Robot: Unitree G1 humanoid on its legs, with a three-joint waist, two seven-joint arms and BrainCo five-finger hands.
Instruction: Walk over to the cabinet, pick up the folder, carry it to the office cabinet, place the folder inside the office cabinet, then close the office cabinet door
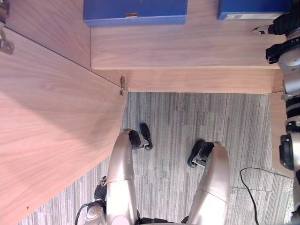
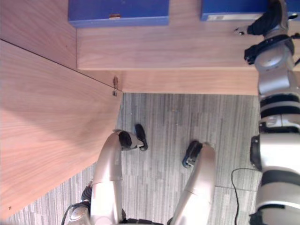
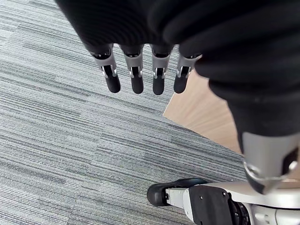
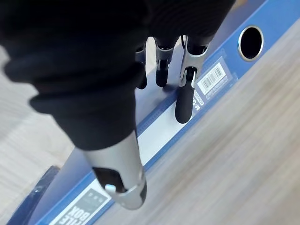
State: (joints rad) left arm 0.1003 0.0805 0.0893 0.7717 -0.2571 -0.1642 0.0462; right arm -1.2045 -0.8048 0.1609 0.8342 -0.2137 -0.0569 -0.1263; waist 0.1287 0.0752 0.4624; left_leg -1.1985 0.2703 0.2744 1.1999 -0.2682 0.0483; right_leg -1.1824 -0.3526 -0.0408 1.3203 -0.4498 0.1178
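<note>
A blue folder (image 1: 248, 8) lies flat on the wooden cabinet shelf (image 1: 187, 47), at the far right. Its spine (image 4: 159, 126) faces me, with a white label, a barcode sticker and a round finger hole. My right hand (image 2: 267, 21) reaches in over it. In the right wrist view its fingers (image 4: 185, 101) stretch straight across the folder's top and front edge, and the thumb (image 4: 124, 164) hangs in front of the spine, not closed on it. My left hand (image 3: 137, 79) hangs low at my side, fingers straight, over the grey carpet.
A second blue folder (image 1: 135, 11) lies on the same shelf further left. The open wooden cabinet door (image 1: 51, 126) stands out on my left, its hinge (image 1: 123, 86) at the shelf's front corner. Grey striped carpet (image 1: 178, 136) lies below.
</note>
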